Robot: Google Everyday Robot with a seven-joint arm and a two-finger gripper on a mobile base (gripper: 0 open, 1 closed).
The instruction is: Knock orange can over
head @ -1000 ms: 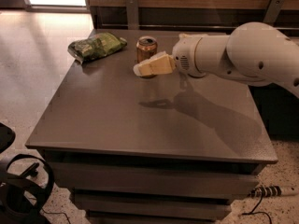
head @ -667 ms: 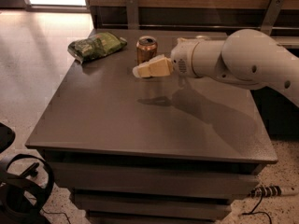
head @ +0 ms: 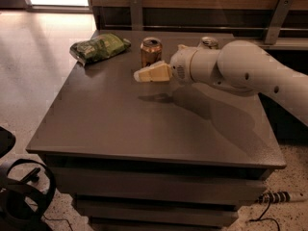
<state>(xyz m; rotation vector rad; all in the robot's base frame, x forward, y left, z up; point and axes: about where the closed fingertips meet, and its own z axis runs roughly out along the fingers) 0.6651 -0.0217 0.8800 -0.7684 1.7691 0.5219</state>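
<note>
The one camera sits high on the near side of the bench (head: pixel 144 129) and looks down and across it toward the wooden wall at 12 o'clock. It stands at middle range: the whole bench top fits in frame, with the drawer fronts at 6 o'clock and bare floor at 9 o'clock. The arm (head: pixel 250 71) enters from 3 o'clock, and the gripper (head: pixel 139 75) hangs just off frame centre toward 11 o'clock, with the orange can (head: pixel 151 52) just beyond it at 12 o'clock
</note>
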